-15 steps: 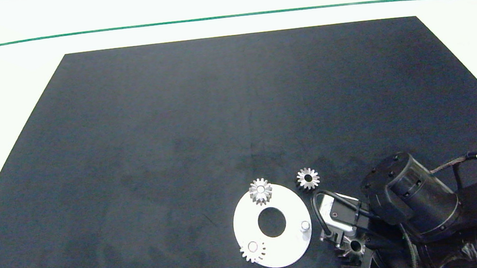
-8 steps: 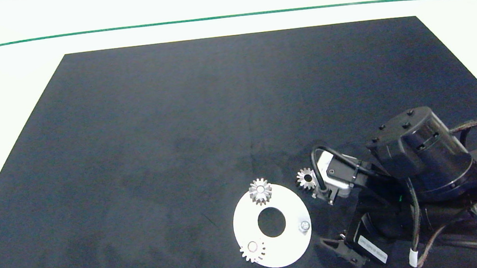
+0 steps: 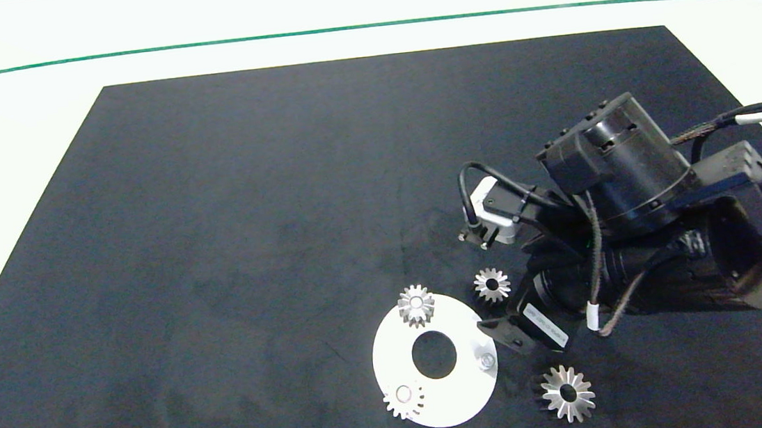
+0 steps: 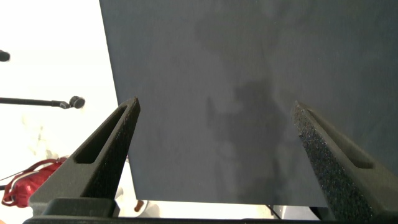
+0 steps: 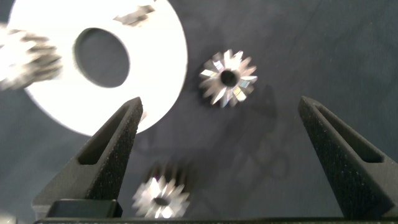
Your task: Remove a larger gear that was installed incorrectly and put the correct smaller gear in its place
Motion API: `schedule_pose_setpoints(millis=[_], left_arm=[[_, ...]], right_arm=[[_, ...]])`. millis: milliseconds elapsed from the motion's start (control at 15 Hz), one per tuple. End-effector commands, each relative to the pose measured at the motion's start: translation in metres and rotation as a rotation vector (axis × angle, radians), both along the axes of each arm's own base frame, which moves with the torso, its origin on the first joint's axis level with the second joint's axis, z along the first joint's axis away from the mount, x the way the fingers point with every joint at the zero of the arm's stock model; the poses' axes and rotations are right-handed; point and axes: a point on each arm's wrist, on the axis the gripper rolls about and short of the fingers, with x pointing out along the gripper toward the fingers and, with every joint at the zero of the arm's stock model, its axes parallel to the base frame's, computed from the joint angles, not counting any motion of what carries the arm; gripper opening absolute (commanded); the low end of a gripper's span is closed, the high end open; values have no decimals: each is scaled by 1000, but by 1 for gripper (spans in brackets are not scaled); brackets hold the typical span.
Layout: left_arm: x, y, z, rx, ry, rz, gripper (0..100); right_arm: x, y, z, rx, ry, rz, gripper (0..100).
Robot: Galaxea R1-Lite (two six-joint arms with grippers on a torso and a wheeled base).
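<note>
The left gripper (image 4: 214, 155) is held wide apart and empty over bare black mat (image 3: 247, 206), parked out of the head view. On the round white plate (image 3: 465, 395), two small gears are seated, one at the far edge (image 3: 416, 305) and a pale one at the near-left edge (image 3: 404, 399); the peg (image 3: 486, 360) at the plate's right edge is bare. The smaller gear (image 3: 492, 284) lies on the mat just right of the plate's far edge. The larger gear (image 3: 567, 393) lies on the mat near the plate's near-right side, so removal is judged done. The right gripper (image 5: 221, 155) hovers above the smaller gear, spread wide with nothing held. Next, a descent centred on the smaller gear and a closing grip are called for, then placement on the bare peg.
</note>
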Motion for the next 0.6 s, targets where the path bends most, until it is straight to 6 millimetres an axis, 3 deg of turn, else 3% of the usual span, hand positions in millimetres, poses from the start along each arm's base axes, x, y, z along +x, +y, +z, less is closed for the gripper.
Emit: schedule_pose_setpoints(millis=[67,600], left_arm=[[0,0,0,1,6,1,100],[0,0,0,2,6,0,100]], right_arm=[[15,4,-14,-32,32,-23,100],[26,13,-15,-15,30,-37,100]])
